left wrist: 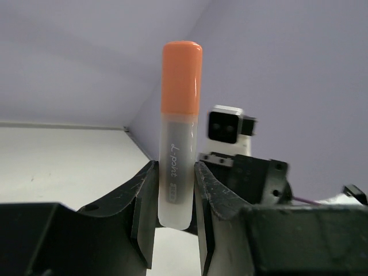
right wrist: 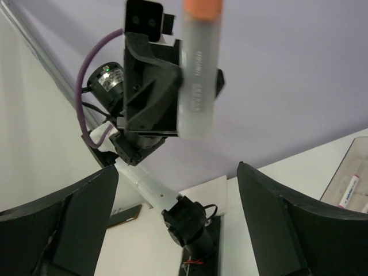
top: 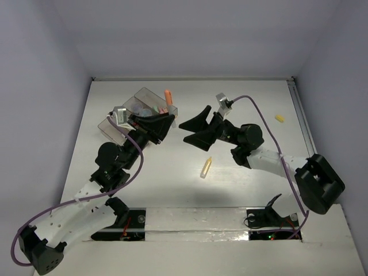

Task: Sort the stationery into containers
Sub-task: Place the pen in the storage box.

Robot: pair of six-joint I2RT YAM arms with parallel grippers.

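My left gripper [top: 167, 121] is shut on an orange-capped stick [top: 168, 96] with a translucent white body and holds it upright above the near end of the containers [top: 109, 127]. In the left wrist view the stick [left wrist: 180, 115] stands clamped between the fingers [left wrist: 145, 195]. My right gripper [top: 184, 131] is open and empty, facing the left gripper from the right with a small gap between them. Its view shows the held stick [right wrist: 199, 75] above its wide-open jaws. A yellow stick [top: 206, 167] lies on the table centre. A second yellow piece [top: 279, 119] lies far right.
The clear compartments hold grey-lilac rolls [top: 140, 108] and coloured sticks. One compartment edge [right wrist: 345, 167] with a white pink-tipped pen [right wrist: 348, 192] shows in the right wrist view. Pale lilac walls enclose the table on three sides.
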